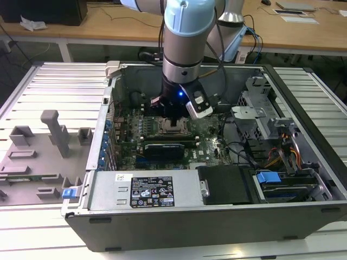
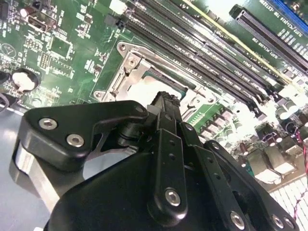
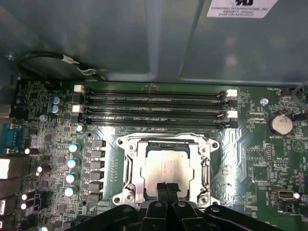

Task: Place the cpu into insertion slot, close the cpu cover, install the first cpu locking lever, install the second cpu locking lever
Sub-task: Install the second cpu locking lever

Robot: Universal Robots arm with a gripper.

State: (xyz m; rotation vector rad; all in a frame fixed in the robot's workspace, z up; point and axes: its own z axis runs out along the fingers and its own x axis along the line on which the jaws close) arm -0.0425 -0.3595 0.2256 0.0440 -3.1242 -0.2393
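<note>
First wrist view has your jaws pinched together over the cpu (image 3: 166, 171) sitting in the insertion slot (image 3: 129, 169); it's light, stiff, fragile, so grip edges only

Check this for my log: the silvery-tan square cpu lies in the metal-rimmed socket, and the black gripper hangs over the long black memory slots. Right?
One thing is wrong. The silvery-tan square cpu does lie in the metal-rimmed socket, but the black gripper hangs over the cpu's edge, not over the long black memory slots, which lie beyond the socket. The first wrist view shows this.
</note>
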